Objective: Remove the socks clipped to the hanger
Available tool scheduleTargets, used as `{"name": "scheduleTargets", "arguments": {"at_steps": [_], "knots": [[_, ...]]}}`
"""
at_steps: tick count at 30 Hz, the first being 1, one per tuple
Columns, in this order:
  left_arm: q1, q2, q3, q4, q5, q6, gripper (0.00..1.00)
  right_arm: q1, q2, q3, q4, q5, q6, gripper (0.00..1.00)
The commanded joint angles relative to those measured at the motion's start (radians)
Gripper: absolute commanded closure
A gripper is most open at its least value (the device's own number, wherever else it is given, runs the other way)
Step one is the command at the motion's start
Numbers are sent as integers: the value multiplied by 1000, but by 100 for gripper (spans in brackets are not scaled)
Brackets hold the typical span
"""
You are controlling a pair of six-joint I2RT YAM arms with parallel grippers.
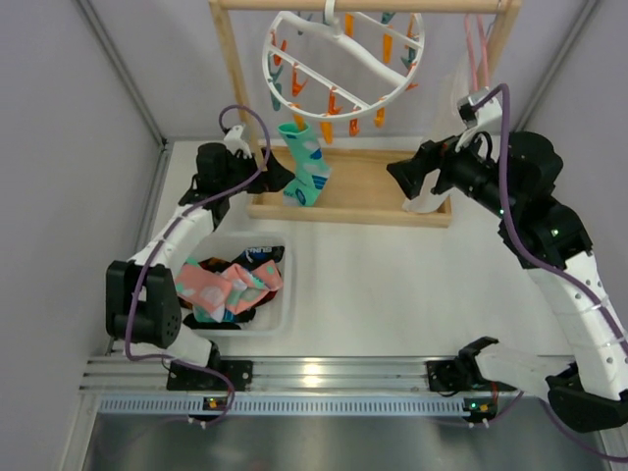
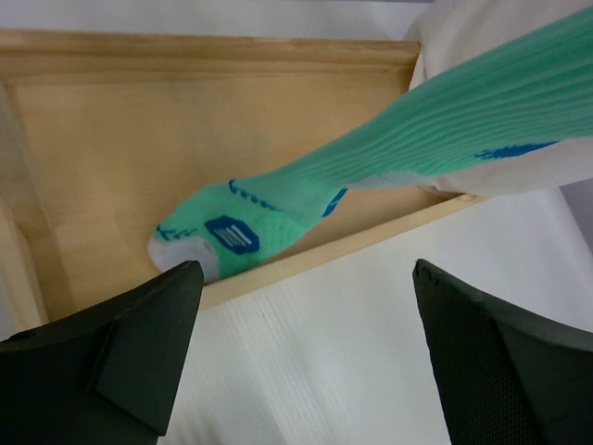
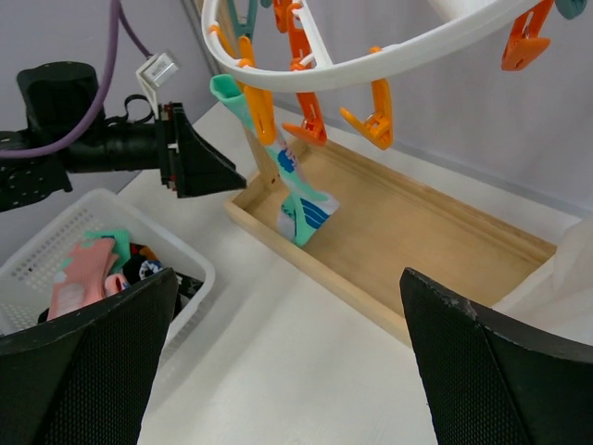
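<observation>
One teal-green sock (image 1: 305,165) hangs from a peg on the white round hanger (image 1: 294,27), its toe down in the wooden tray (image 1: 368,191). The hanger's other orange and teal pegs (image 1: 336,100) look bare. My left gripper (image 1: 278,180) is open just left of the sock's foot, not touching it. In the left wrist view the sock (image 2: 278,209) lies above and beyond the open left gripper (image 2: 306,278). My right gripper (image 1: 404,182) is open over the tray's right part, apart from the sock (image 3: 301,209). Under the hanger ring (image 3: 371,60), nothing sits in the right gripper (image 3: 287,297).
A white basket (image 1: 285,312) at the front left holds several pink, teal and dark socks (image 1: 221,285). The wooden rack frame (image 1: 234,78) carries the hanger. A thin pink clothes hanger (image 1: 479,49) with a white garment (image 3: 565,278) hangs at the right.
</observation>
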Motion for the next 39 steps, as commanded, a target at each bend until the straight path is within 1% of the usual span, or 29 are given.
{"name": "scheduleTargets", "arguments": {"at_steps": [1,4,6,7,9,10,12,13,14,16,17,18,19,20,21,22,23,24,27,28,29,31,32,33,35,36,37,38,39], "knots": [[-37,41,96,171,34,141,2,-17,-12,0,38,-42,-13,1],[-85,89,139,193,33,197,2,-17,-10,18,21,-54,-32,1],[-132,122,171,193,-7,225,2,-17,-9,29,12,-54,-38,1],[-146,139,182,193,-62,246,2,-17,-6,41,10,-54,-44,0],[-169,177,202,207,-99,244,2,-17,-4,57,5,-57,-44,0],[-174,188,207,211,-152,221,2,-17,-3,72,2,-59,-42,1],[-176,202,204,234,-185,196,2,-15,2,91,-8,-69,-44,1],[-174,211,199,256,-194,170,5,-17,4,101,-21,-72,-44,1],[-176,216,199,260,-193,161,20,-17,2,104,-25,-73,-45,1],[-182,215,196,264,-188,141,44,-17,-3,106,-34,-63,-50,0],[-188,207,191,264,-208,136,59,-17,-7,106,-35,-54,-50,1],[-206,198,182,268,-226,138,77,-17,-10,106,-35,-53,-50,0],[-218,169,156,282,-243,145,84,-17,-12,105,-31,-50,-49,0],[-247,159,147,287,-259,147,85,-15,-15,103,-30,-46,-46,0],[-263,146,142,287,-301,147,90,-17,-16,101,-27,-45,-44,1],[-277,135,135,285,-318,144,97,-17,-18,101,-25,-43,-39,0],[-306,104,122,285,-343,139,99,-17,-19,100,-19,-43,-38,1],[-323,90,116,285,-395,139,100,-17,-22,98,-15,-43,-32,1],[-389,32,86,285,-449,142,100,-15,-36,83,16,-43,-12,0],[-404,15,78,285,-508,155,100,-17,-42,71,22,-42,-1,1],[-438,-3,64,285,-527,158,100,-15,-50,65,37,-42,5,1],[-470,-46,36,285,-593,167,100,-17,-58,51,47,-42,23,1],[-491,-58,24,285,-601,167,100,-15,-59,48,53,-43,28,1],[-499,-80,1,285,-610,161,100,-17,-61,45,54,-43,33,1],[-499,-83,-8,273,-677,156,100,-17,-65,42,53,-48,37,1],[-499,-82,-10,238,-711,136,98,-17,-67,39,56,-49,46,1],[-499,-77,-8,218,-740,127,86,-15,-75,34,58,-53,51,0],[-496,-74,-10,204,-783,121,72,-17,-79,29,64,-53,56,1],[-496,-71,-13,196,-797,116,68,-17,-82,23,67,-53,62,1]]}}
